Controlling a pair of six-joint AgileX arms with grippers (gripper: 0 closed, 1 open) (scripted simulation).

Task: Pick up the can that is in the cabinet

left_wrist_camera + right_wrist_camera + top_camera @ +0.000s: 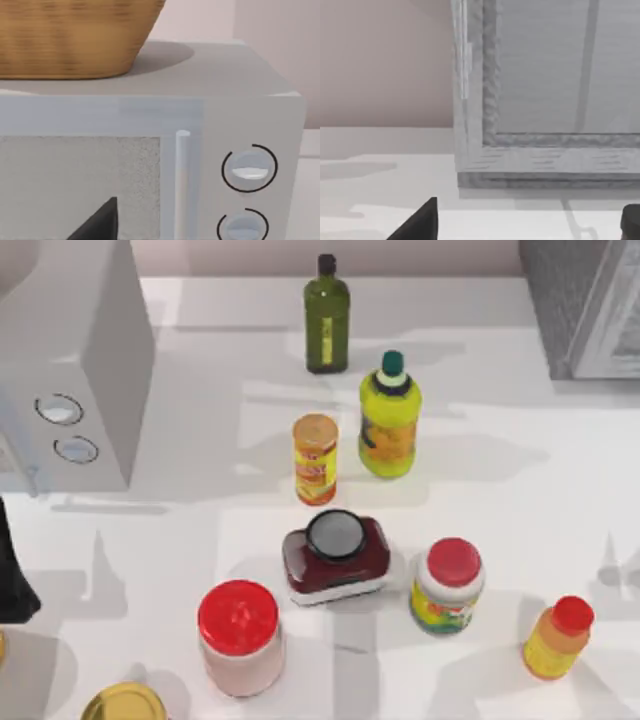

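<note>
nothing picked up yet, door shut

the right gripper (530, 220) faces the cabinet (545, 90) from close by on the table's far right. two dark fingertips (417, 220) stand well apart at the edge of the right wrist view, so the jaws look wide, with nothing between them. ahead of them the pale framed door (560, 65) looks closed, its handle (463, 55) on the left edge.

the left gripper (100, 222) idles at the near left, facing the microwave (150, 165); one dark fingertip shows, so i cannot tell how its jaws stand.

as i judge it, the whole job is left: open the door, reach in, grasp, lift.

the can cannot be seen; if it is in the cabinet (585, 305), the door hides it. from above, the cabinet is cut off at the far right corner. the orange canister (315, 458) at mid-table is a different thing.
</note>
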